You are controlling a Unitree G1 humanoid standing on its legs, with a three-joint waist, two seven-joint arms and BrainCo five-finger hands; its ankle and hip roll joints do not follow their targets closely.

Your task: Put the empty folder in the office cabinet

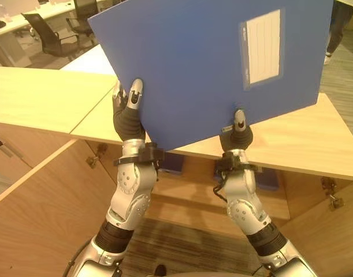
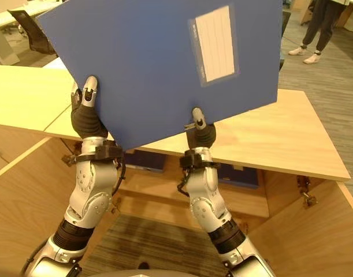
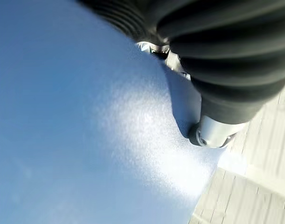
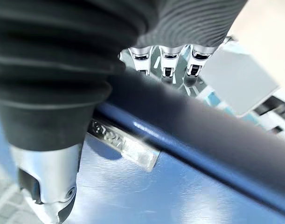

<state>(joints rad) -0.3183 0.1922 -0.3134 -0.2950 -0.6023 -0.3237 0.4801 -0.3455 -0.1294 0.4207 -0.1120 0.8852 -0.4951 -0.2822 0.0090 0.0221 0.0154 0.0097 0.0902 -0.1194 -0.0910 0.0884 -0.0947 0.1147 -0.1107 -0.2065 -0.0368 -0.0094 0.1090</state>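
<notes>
A large blue folder (image 1: 211,63) with a white lined label is held up, tilted, above the wooden cabinet top (image 1: 303,138). My left hand (image 1: 129,109) grips its lower left corner, thumb on the front face and fingers hidden behind. My right hand (image 1: 237,135) is open at the bottom edge further right, thumb in front. In the right wrist view the thumb (image 4: 49,186) is held open in front of the blue cover (image 4: 189,191) while the fingers (image 4: 166,63) reach round behind the edge. In the left wrist view the thumb (image 3: 212,133) lies on the folder (image 3: 63,116).
Below the top the cabinet stands open, with its doors swung out at the left (image 1: 43,202) and right (image 1: 332,231). Blue folders (image 1: 268,179) sit on its shelf. Office chairs (image 1: 55,34) stand at the back left. A person's legs (image 2: 315,29) are at the far right.
</notes>
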